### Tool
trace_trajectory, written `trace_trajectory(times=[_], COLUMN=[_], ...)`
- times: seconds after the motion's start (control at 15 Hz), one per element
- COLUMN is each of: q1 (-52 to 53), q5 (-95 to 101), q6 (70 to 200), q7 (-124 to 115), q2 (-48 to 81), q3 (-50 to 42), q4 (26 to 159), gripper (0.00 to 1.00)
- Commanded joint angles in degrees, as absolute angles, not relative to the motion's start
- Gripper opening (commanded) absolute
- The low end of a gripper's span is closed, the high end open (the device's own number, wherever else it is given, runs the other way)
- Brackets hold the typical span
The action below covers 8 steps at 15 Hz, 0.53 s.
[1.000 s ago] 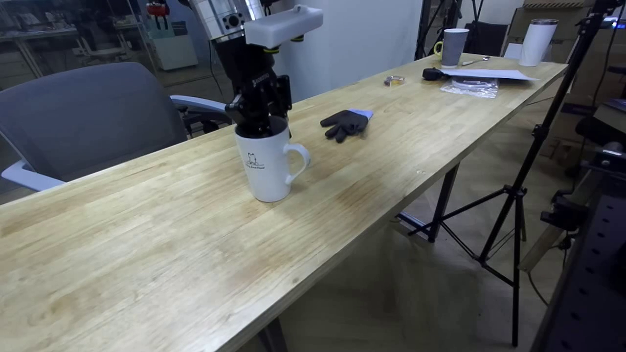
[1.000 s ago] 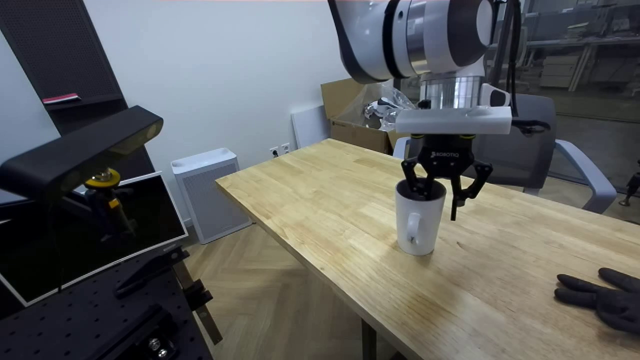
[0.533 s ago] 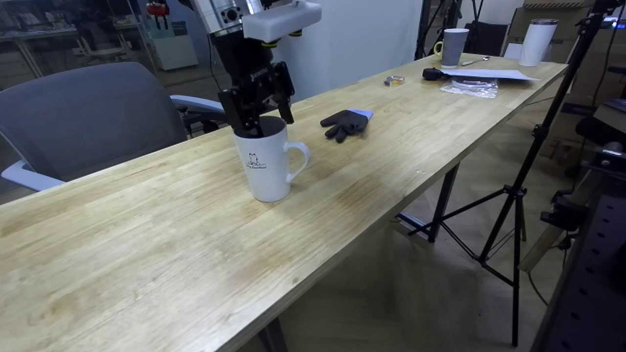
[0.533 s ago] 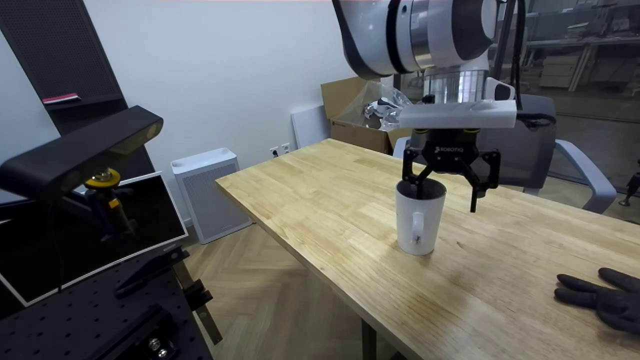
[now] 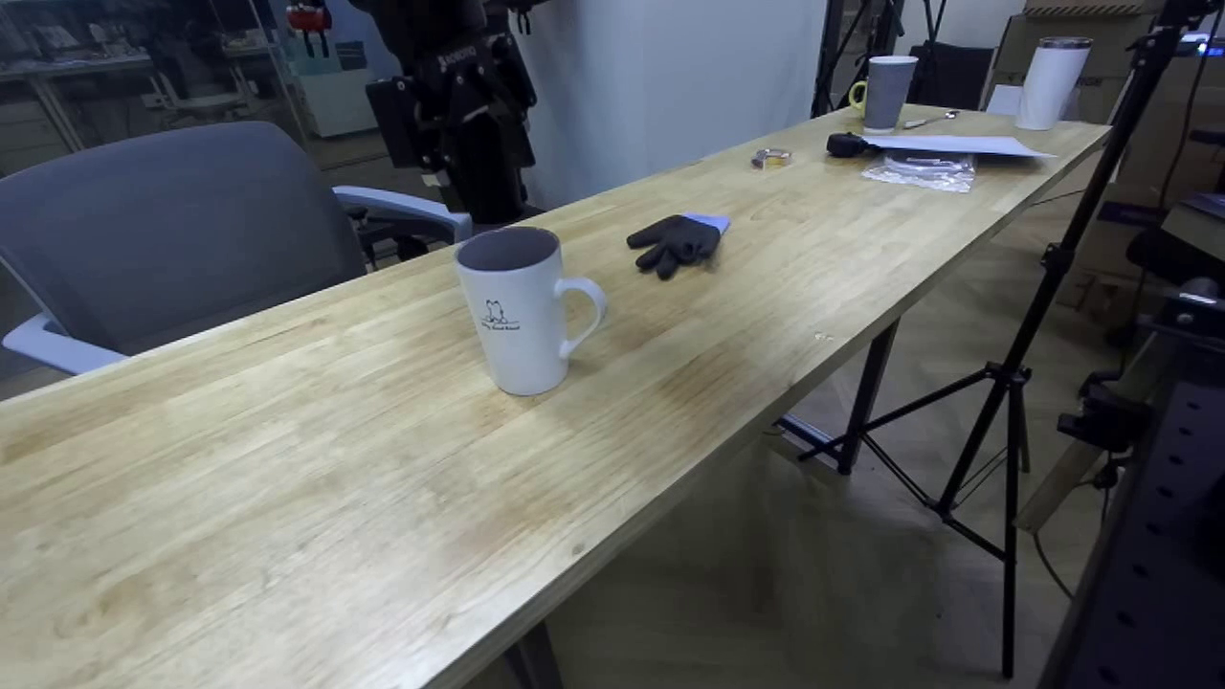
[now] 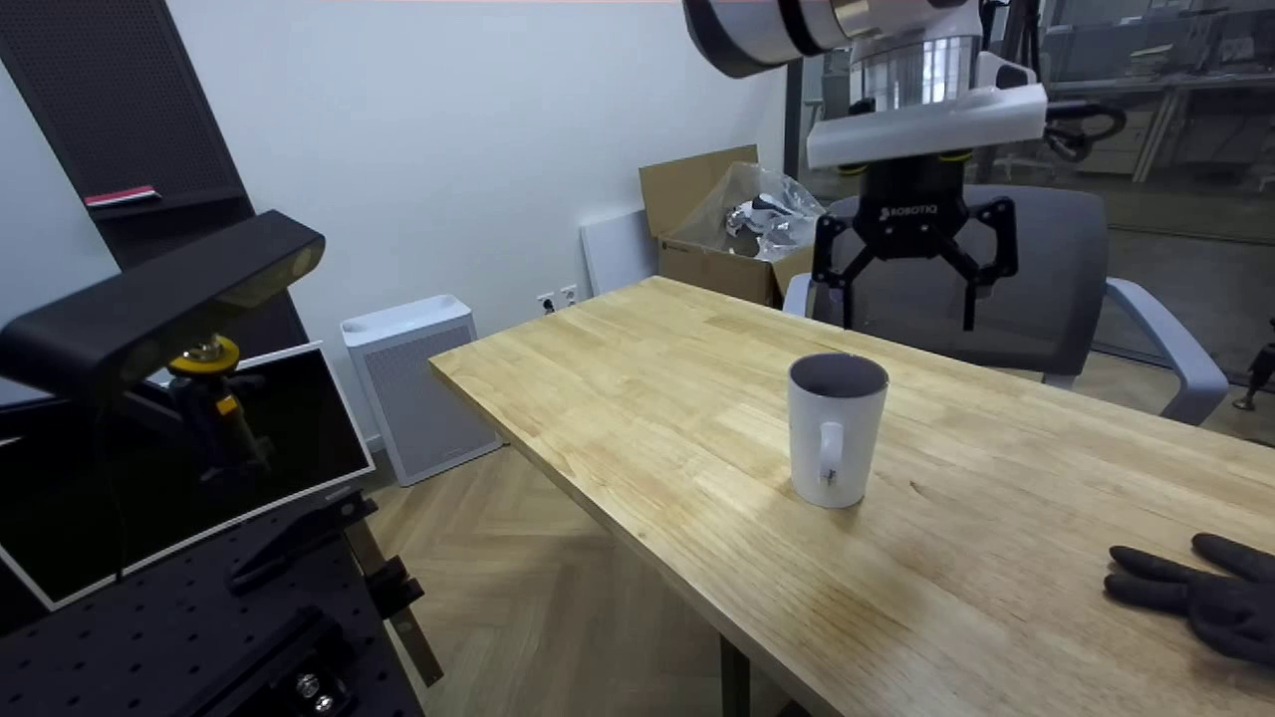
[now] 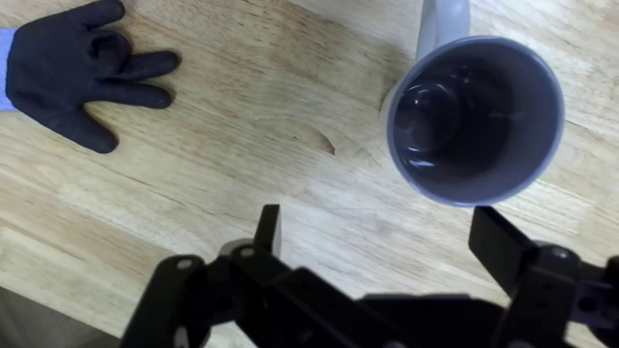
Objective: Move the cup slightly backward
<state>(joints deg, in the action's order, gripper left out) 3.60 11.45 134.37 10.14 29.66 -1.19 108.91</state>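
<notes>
Lead: Nearest item?

Observer: The white mug (image 5: 522, 330), upright on the wooden table (image 5: 287, 478), between its long edges. In an exterior view its handle (image 5: 598, 306) turns right.

Lead: Contents?

Observer: The wrist view looks down into it: dark walls, glints and a ring low inside. Whether it holds anything cannot be determined.

Lead: Next outward?

Observer: A dark glove (image 5: 681, 244), lying flat, farther off and to the right of the mug.

Lead: Arm and jaws?

Observer: The gripper (image 6: 908, 321) hangs beyond the mug, toward the table's far edge, raised clear of the wood and out of contact with the mug. Its fingers (image 7: 503, 246) point downward; the white bracket (image 6: 926, 124) above tilts slightly. Jaws released, standing wide apart, bare wood visible between them in the wrist view.

Lead: Behind that?

Observer: A grey chair (image 6: 1056, 269). To its left, an open cardboard box (image 6: 712, 271) holds clear plastic (image 6: 772, 214) and something white and dark, unidentifiable.

Lead: Far end?

Observer: A clear bag (image 5: 919, 172) beside a white sheet (image 5: 957, 144), contents unreadable. Beyond, a grey cup (image 5: 890, 93) with a yellow loop (image 5: 852, 96) at its left; to the right, a white tumbler (image 5: 1053, 84). The angle hides both interiors.
</notes>
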Motion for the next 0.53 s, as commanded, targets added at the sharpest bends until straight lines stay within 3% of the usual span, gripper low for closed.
trace_trajectory(times=[0.0,0.47], q1=[3.8,2.9], q5=[12.1,11.7], q6=[130.0,127.3], q7=[8.4,10.0], q2=[27.6,27.2], q3=[-0.8,-0.2], q4=[106.6,105.7], gripper=[1.00,1.00])
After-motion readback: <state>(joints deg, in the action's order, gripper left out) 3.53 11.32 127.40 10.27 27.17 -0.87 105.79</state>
